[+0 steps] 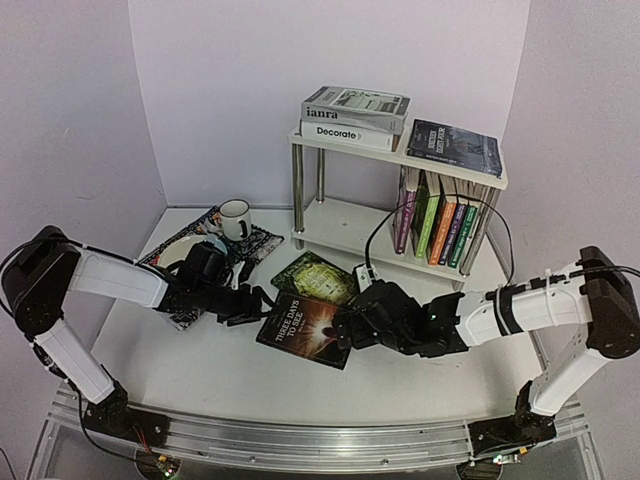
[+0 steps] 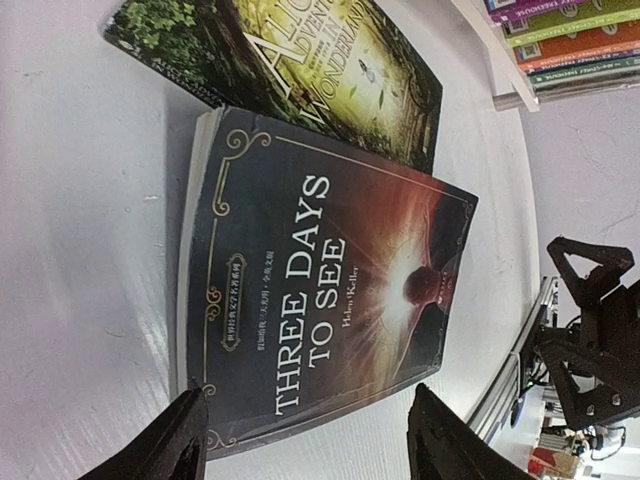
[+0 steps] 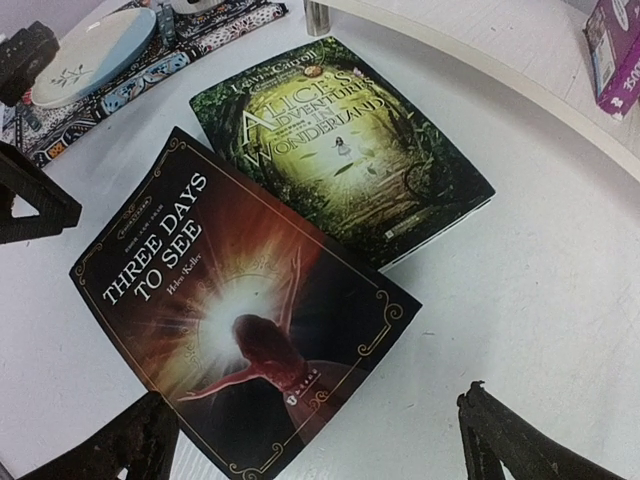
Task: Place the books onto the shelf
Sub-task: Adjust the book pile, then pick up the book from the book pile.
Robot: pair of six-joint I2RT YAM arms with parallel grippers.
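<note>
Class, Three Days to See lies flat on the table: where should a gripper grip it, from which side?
Probably its spine edge, low from the left gripper's side: the book lies flat, that edge is free, and the far edge overlaps the Alice book.

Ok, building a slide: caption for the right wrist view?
Open right gripper poised above Three Days to See, beside Alice's Adventures in Wonderland.

Dark gold-bordered book [image 3: 240, 320]; green forest-patterned book [image 3: 340, 150]; white shelf [image 1: 343, 226]; black-white patterned placemat [image 1: 265, 242]
</note>
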